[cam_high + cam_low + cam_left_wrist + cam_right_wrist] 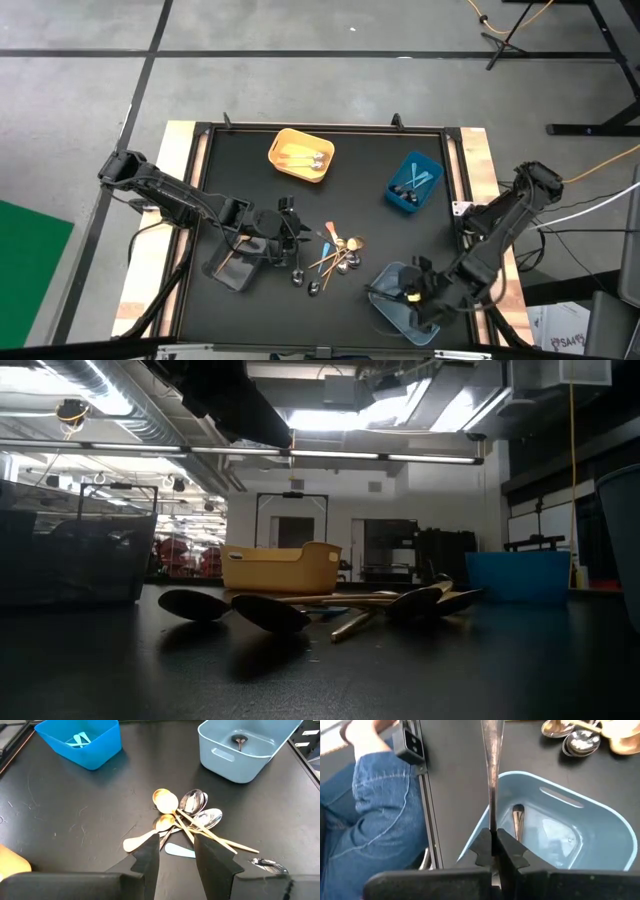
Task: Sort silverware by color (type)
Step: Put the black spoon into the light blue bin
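A loose pile of silverware (335, 255) is seen near the middle of the black counter (250, 190), with gold and silver spoons crossed over one another and a light-blue-handled piece (180, 851) lying at the pile's edge. The left gripper (175, 862) is held just beside this pile with its fingers apart and nothing between them; a clear bin (238, 268) sits close by on the same side. The right gripper (494, 851) is positioned over the grey-blue bin (600, 820) at the counter's near right corner, its fingers clamped together on the handle of a silver utensil (491, 765). Another silver spoon (518, 820) is already lying inside that bin. Utensils are also seen in the yellow bin (300, 155) and the blue bin (413, 182) towards the far edge. A person's denim-clad leg (375, 805) is visible beside the counter.
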`<state>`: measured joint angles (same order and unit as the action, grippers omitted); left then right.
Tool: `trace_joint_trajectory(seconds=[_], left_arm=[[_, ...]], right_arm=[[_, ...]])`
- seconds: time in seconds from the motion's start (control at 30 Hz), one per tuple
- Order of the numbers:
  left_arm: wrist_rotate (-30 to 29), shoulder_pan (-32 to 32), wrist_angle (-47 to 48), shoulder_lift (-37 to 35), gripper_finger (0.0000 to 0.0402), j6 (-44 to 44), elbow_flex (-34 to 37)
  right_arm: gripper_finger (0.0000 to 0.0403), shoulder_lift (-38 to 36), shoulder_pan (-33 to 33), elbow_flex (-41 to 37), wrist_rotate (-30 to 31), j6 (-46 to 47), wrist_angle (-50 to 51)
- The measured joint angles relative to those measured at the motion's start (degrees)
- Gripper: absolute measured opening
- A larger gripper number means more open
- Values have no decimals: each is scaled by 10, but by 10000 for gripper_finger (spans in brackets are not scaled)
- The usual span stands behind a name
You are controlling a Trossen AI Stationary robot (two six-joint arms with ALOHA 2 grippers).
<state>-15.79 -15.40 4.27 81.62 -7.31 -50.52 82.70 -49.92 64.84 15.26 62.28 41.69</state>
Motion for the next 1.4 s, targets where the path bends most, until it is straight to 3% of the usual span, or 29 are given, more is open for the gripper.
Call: trace_joint_trajectory(seconds=[0.3, 0.47, 0.73, 1.1, 1.4], left_arm=[[0, 0, 0, 0, 116, 0, 0], [0, 0, 0, 0, 116, 0, 0], [0, 0, 0, 0, 116, 0, 0], [0, 0, 0, 0, 116, 0, 0], [0, 0, 0, 0, 116, 0, 0]], right_arm=[[1, 0, -44, -18, 71, 86, -1], [1, 0, -46, -56, 68, 141, -12], [1, 0, -44, -103, 46, 145, -82], [1, 0, -45, -131, 39, 188, -119], [1, 0, -45, -131, -9, 236, -119]])
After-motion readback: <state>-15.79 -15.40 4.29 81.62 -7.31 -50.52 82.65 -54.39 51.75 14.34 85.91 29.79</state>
